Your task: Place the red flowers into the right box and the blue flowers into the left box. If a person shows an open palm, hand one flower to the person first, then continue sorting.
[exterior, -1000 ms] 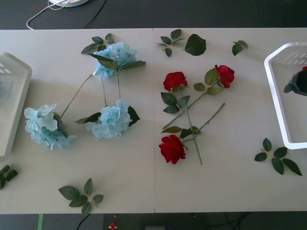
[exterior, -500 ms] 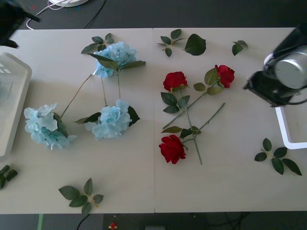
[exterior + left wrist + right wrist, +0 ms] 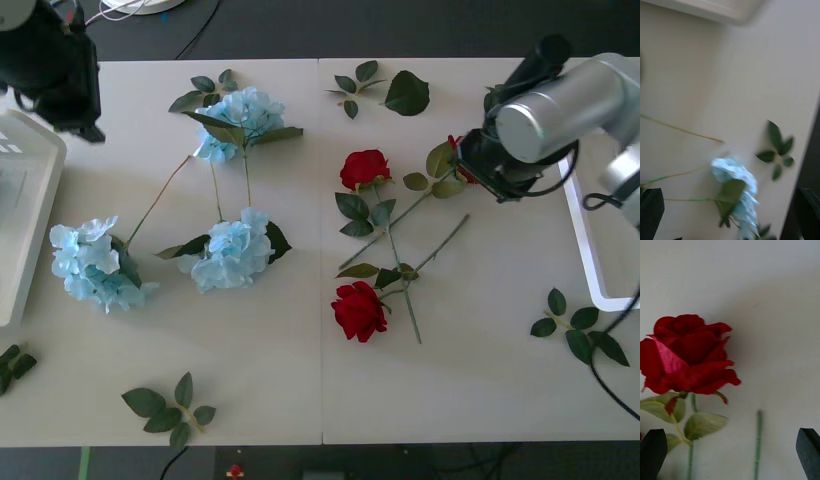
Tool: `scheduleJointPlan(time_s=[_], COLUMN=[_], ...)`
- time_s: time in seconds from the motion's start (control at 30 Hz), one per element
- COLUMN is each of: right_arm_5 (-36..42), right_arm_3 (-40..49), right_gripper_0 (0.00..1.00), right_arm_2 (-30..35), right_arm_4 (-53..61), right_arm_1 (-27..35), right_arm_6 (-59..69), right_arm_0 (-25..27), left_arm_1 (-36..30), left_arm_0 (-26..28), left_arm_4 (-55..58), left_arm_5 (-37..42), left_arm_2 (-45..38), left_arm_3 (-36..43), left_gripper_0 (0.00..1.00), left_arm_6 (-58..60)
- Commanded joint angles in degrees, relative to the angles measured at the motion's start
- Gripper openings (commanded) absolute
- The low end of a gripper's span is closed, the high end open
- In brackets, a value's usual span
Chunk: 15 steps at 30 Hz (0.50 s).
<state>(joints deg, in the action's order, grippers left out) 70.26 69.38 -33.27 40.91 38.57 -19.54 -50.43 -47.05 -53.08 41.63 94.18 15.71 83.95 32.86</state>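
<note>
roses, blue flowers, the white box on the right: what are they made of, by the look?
Roses: likely fabric, with matte, velvety petals and cut edges; thin green stems look plastic. Blue flowers: probably thin cloth too, fluffy clusters of small pale petals with no gloss. White box: looks like moulded plastic, with a smooth thick rim, rounded corner and slight sheen.

Right hand (image 3: 478, 163) seemingly over red flowers (image 3: 365, 168)
</note>
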Motion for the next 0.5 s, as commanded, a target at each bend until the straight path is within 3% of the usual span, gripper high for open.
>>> scheduleJointPlan(time_s=[0.03,0.3,0.5], right_arm_5=[-1.4,-3.3,-7.9], right_arm_3=[-4.3,-14.4,-22.4], right_gripper_0=[1.0,1.0,1.0], right_arm_2=[-1.4,-2.5,-5.3], right_arm_4=[-1.5,-2.8,-2.3], right_arm_1=[-3.6,-9.7,-13.3], right_arm_6=[2.4,2.3,2.5], right_arm_0=[-5.0,-8.8,-11.7], left_arm_1=[0.1,2.0,5.1], left_arm_0=[5.5,18.4,21.3], left_arm_4=[-2.3,-9.0,-11.6], left_arm_5=[5.4,1.4,-4.2], left_arm_2=[-0.8,-5.0,-10.4], left_arm_3=[6.6,7.3,7.1], left_gripper_0=[1.0,1.0,1.0], left_arm_6=[8.9,23.6,29.3])
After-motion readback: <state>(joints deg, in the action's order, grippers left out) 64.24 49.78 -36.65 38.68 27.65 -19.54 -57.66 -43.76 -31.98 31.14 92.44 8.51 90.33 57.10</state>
